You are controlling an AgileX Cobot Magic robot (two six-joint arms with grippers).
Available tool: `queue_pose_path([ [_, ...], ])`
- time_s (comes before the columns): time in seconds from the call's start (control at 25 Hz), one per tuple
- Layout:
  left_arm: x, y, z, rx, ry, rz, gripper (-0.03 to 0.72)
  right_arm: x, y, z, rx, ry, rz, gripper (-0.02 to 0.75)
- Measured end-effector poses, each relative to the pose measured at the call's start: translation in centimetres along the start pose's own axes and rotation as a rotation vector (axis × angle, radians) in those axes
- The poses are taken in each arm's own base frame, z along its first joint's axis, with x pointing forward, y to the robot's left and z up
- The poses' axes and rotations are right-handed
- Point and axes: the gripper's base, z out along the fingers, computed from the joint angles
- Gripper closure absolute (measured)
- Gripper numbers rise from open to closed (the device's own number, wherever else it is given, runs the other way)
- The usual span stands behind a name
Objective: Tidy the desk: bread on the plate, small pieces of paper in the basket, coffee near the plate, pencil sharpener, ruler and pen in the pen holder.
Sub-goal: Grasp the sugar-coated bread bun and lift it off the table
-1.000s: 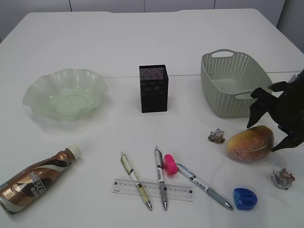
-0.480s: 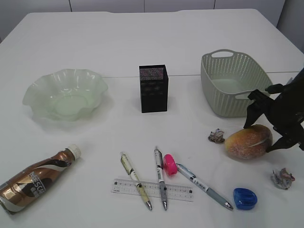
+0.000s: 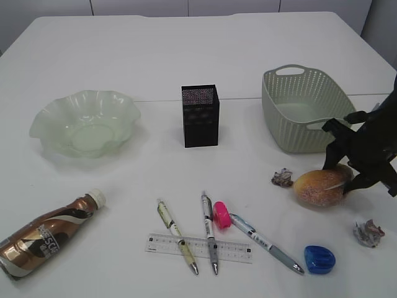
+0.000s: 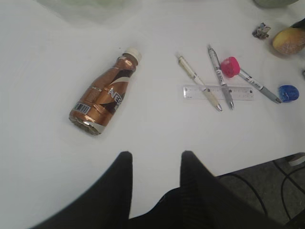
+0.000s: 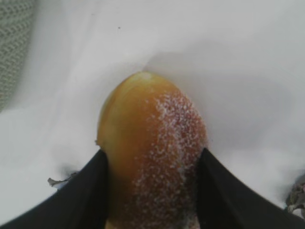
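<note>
1. Right gripper (image 3: 342, 175) clamped on the bread (image 3: 320, 187), one finger pressed to each flank in the right wrist view; bun low at the desk (image 3: 186, 56) surface, in front of the basket (image 3: 304, 108), whether lifted clear cannot be told.
2. Left gripper (image 4: 155, 164) partly parted, holding nothing, hanging above the near edge short of the coffee (image 4: 106, 93).
3. Nothing sorted yet, to judge by the layout: plate (image 3: 85, 121) bare at far left, well apart from the bun.
4. Coffee lying on its side at the near left corner, not beside the plate.
5. Pen holder (image 3: 200, 115) apparently unfilled; ruler (image 3: 198, 247), three pens (image 3: 209, 232), pink sharpener (image 3: 221, 215) and blue sharpener (image 3: 319, 259) all loose on the near desk.
6. Paper scraps (image 3: 282, 178) (image 3: 368, 233) outside the basket, one either side of the bun.
7. Left to do: practically everything, beginning with carrying the bun across to the plate.
</note>
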Motion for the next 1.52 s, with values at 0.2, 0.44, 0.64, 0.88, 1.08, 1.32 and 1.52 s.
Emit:
queue_pose_path([
  [0.2,0.0,-0.1,0.0,0.016,0.001,-0.006,0.438,-0.1,0.0,0.3,0.013,0.007,-0.028,0.480],
  [0.44,0.0,-0.3,0.0,0.030,0.001,-0.011,0.438,-0.2,0.3,0.1,0.018,0.013,-0.081,0.501],
  [0.64,0.0,-0.3,0.0,0.032,0.002,-0.012,0.438,-0.2,0.4,0.0,0.037,0.035,-0.154,0.503],
  [0.88,0.0,-0.3,0.0,0.032,0.002,-0.012,0.438,-0.2,0.4,-0.2,0.039,0.038,-0.257,0.504],
  [1.08,0.0,-0.3,0.0,0.032,0.002,-0.012,0.438,-0.1,0.1,-1.1,0.069,0.027,-0.322,0.510],
  [1.32,0.0,-0.3,0.0,0.032,0.002,-0.012,0.438,-0.1,-0.5,-3.5,0.129,-0.020,-0.426,0.512],
  [1.52,0.0,-0.3,0.0,0.034,0.002,-0.013,0.438,0.0,-0.4,-6.2,0.111,-0.084,-0.538,0.513],
])
